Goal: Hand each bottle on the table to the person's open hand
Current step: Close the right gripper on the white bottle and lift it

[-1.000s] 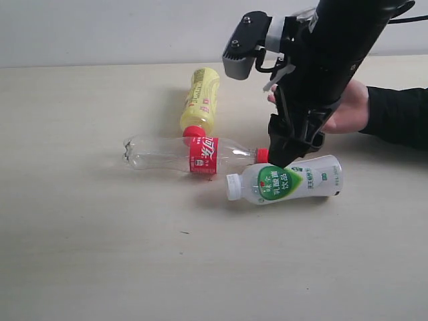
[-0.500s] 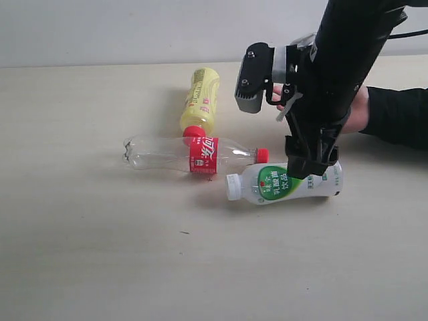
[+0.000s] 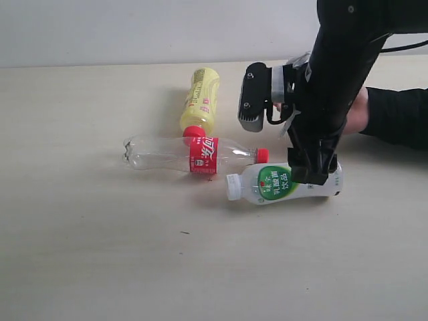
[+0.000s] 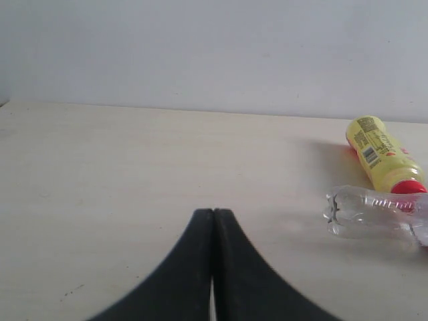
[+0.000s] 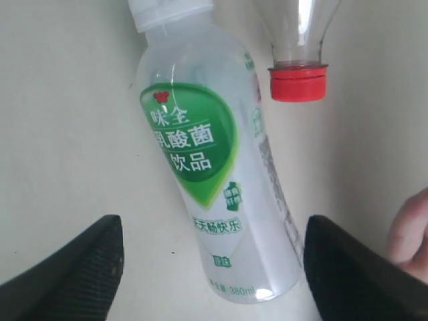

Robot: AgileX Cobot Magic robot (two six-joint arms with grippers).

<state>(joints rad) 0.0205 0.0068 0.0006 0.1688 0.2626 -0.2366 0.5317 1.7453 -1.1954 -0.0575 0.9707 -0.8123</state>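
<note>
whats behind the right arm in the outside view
The person's hand, on an arm in a black sleeve. Only its edges show past the right arm; most of the palm and fingers is covered, so whether it holds anything cannot be seen.

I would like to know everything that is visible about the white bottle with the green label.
The white bottle looks like milky, translucent plastic, with a white screw cap and a green drop-shaped label bearing white Chinese characters. It lies on its side on the table. Its shoulder is near the red cap of the clear bottle, with a narrow gap between them. The open right gripper straddles its lower body, one finger on each side. Neither finger clearly presses on it.
</note>
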